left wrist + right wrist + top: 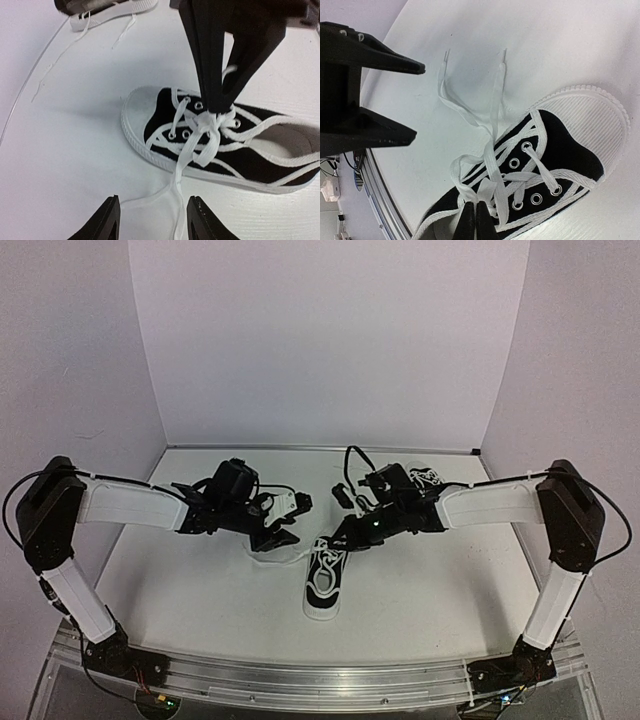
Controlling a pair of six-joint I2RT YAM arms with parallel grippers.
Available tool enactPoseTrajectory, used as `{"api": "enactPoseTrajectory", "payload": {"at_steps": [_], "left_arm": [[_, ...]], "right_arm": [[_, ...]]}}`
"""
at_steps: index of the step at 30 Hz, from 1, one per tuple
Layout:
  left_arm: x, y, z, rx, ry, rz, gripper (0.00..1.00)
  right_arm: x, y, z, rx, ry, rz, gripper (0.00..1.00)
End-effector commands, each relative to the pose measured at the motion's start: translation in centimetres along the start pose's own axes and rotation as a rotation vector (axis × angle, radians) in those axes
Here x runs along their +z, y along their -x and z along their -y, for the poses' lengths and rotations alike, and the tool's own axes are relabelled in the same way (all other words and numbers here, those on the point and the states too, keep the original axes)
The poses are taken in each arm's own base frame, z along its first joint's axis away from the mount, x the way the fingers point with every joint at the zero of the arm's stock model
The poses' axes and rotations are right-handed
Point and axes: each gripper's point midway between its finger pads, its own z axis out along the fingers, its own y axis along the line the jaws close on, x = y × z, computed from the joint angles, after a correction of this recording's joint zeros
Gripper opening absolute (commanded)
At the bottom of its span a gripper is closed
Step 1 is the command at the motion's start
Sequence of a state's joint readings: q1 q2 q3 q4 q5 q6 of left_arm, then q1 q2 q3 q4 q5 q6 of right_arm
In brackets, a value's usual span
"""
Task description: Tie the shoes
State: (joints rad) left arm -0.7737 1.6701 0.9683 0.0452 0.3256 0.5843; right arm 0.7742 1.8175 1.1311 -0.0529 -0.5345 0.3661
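Observation:
One black sneaker (325,582) with a white sole and toe cap lies mid-table, heel toward me. It also shows in the left wrist view (220,147) and the right wrist view (560,160). My right gripper (347,536) is shut on a lace loop (485,187) at the knot over the eyelets; its fingers (215,75) come down onto the knot. My left gripper (283,521) is open and empty, left of the shoe. The loose white lace tails (178,200) lie on the table between its jaws (470,95). The second sneaker (427,478) lies at the back right.
The second sneaker's sole and loose laces (107,12) show at the top of the left wrist view. White walls close the table at the back and sides. The aluminium rail (320,680) runs along the near edge.

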Motion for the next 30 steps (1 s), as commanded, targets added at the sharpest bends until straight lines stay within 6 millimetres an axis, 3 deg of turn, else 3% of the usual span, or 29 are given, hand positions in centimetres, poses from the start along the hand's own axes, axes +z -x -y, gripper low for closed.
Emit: {"api": "enactPoseTrajectory", "payload": {"at_steps": [1, 4, 18, 20, 22, 25, 30], "left_arm": [[-0.9, -4.3, 0.0, -0.050, 0.000, -0.226, 0.48], [-0.3, -6.2, 0.6, -0.086, -0.045, -0.291, 0.48], [2.0, -10.9, 0.9, -0.179, -0.168, -0.445, 0.46], [2.0, -11.4, 1.1, -0.191, -0.187, -0.471, 0.36], [2.0, -11.6, 1.3, -0.196, -0.195, -0.482, 0.19], [1.5, -10.5, 0.8, -0.200, -0.168, -0.449, 0.03], [-1.1, -5.0, -2.4, -0.213, 0.007, -0.263, 0.00]], "right_arm": [[-0.2, 2.0, -0.8, -0.028, 0.001, 0.044, 0.00], [-0.1, 2.2, -0.9, -0.025, 0.004, 0.046, 0.00], [-0.5, 2.5, -0.9, -0.007, -0.005, 0.060, 0.00], [-0.6, 2.6, -1.0, -0.006, -0.004, 0.061, 0.00], [-0.5, 2.5, -0.9, -0.004, -0.005, 0.059, 0.00], [-0.4, 2.5, -0.8, -0.002, -0.007, 0.057, 0.00], [-0.5, 2.4, -0.5, 0.005, -0.016, 0.058, 0.00]]}}
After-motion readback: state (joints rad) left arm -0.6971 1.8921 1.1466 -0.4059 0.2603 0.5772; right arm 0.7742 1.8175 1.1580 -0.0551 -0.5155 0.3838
